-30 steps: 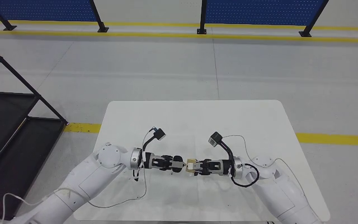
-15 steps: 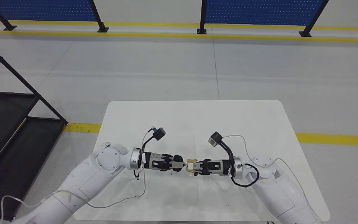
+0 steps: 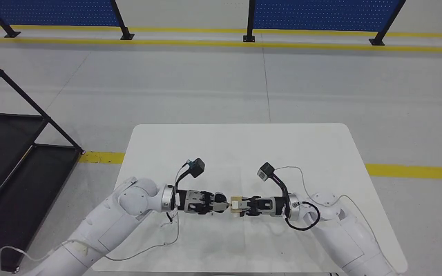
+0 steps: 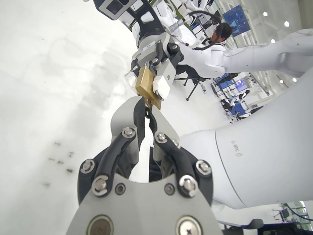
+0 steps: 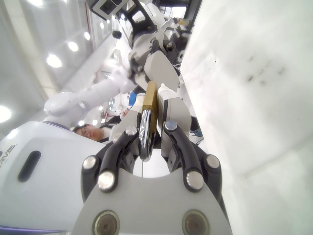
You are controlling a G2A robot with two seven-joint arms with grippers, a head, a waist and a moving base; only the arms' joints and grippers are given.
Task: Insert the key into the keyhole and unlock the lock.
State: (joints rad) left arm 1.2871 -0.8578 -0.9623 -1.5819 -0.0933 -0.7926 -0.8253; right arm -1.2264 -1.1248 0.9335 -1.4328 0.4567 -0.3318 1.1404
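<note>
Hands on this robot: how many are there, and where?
2. The right hand grips the brass padlock; the left hand pinches the key against its base. They meet, facing each other, above the table's near half.

Top view looks down at a slant; close wrist views face each other, sharing the lock (image 4: pixel 146 84).

Low in the top view you see the white left arm (image 3: pixel 114 221) and right arm (image 3: pixel 345 238), each with a black camera (image 3: pixel 197 165) on a curved stalk and a looping cable (image 3: pixel 298 227). Silver screws (image 4: pixel 158 137) stud the left gripper (image 4: pixel 146 108), grey with black links.
</note>
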